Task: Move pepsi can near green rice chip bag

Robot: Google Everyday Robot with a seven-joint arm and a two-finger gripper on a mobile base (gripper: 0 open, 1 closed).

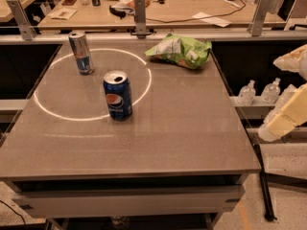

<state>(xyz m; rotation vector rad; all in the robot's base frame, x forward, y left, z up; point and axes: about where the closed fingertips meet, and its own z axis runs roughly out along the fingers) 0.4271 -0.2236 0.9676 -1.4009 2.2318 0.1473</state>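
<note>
The pepsi can (117, 95) stands upright on the grey table (182, 133), left of centre, on the edge of a white light ring. The green rice chip bag (181, 51) lies at the table's far edge, right of centre, well apart from the can. My gripper (282, 122) shows as cream-coloured parts at the right edge of the view, beyond the table's right side and far from both things. It holds nothing that I can see.
A slimmer silver and blue can (80, 51) stands at the back left inside the ring. Metal posts (139, 14) rise along the table's far edge, with a cluttered wooden desk (182, 6) behind. Small clear bottles (247, 92) sit on a low shelf to the right.
</note>
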